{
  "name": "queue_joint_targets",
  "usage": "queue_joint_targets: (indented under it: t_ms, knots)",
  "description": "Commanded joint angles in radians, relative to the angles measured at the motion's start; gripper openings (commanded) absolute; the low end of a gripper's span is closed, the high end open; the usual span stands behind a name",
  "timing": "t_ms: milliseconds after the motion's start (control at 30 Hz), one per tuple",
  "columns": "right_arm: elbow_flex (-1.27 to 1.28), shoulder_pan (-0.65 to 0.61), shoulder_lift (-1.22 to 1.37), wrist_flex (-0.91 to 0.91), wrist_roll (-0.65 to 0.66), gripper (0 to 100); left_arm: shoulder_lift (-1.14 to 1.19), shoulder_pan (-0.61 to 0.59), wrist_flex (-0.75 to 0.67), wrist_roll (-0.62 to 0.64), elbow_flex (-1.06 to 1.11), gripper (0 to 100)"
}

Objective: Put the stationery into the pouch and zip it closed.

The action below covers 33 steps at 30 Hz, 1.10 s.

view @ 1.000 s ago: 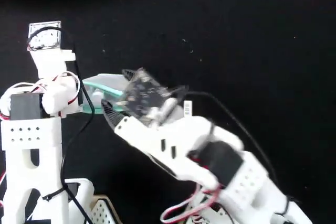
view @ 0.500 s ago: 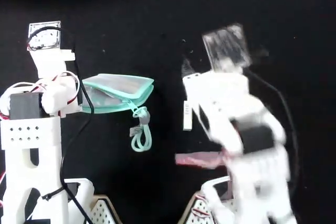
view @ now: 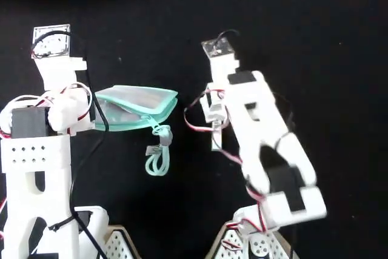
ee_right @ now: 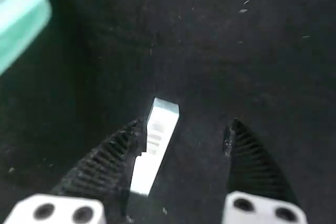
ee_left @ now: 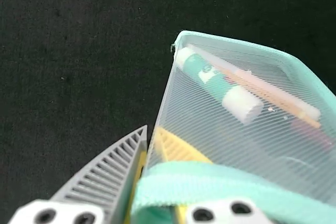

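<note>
Left gripper [ee_left: 149,148] is clamping one end of the pouch [ee_left: 236,145], and its ribbed grey finger [ee_left: 113,174] is pressing against the mesh wall. Through that mesh a green-and-white tube [ee_left: 218,85] is showing, with an orange pencil [ee_left: 262,90] lying right alongside it, both inside. Something yellow is sitting deeper in, close to the grip, but I cannot tell what it is.

From the high view the pouch is stretching out from the gripper toward the middle of the black table [view: 315,59]. The zip pull [view: 162,133] is sitting at the far end from the grip. Its mint cord [view: 157,161] is trailing off in a loop onto the cloth.

Over to the right gripper [ee_right: 185,124]: its jaws are standing wide apart, holding nothing. It is pointing down at the table, near the pouch but apart from it. A white strip [ee_right: 155,150] is lying flat between the jaws, hugging one of them, and a corner of the pouch is peeking in at the edge.
</note>
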Motion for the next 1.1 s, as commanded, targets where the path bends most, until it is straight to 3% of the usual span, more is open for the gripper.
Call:
queue_joint_targets:
  t_ms: [0,267,333,467,700,900,1067]
  knots:
    - [-0.125,0.011,0.117,0.009,-0.008,24.0,0.011,-0.012,-0.011,0.006,0.002,3]
    - [-0.176,-0.038,0.183,0.008,-0.049,23.8,0.011,-0.012,-0.011,0.006,0.002,3]
    - [-0.173,-0.057,0.185,0.009,-0.049,20.1,0.011,-0.012,-0.011,0.006,0.002,3]
    - [-0.173,-0.054,0.185,0.009,-0.055,0.5,0.011,-0.012,-0.011,0.006,0.002,3]
    - [-0.183,0.006,0.174,0.046,-0.084,1.1,0.011,-0.012,-0.011,0.006,0.004,3]
    - [-0.355,0.169,0.183,0.222,0.095,1.2,0.011,-0.012,-0.011,0.006,0.004,3]
    - [-0.361,0.115,0.166,0.347,0.293,4.5,0.011,-0.012,-0.011,0.006,0.004,3]
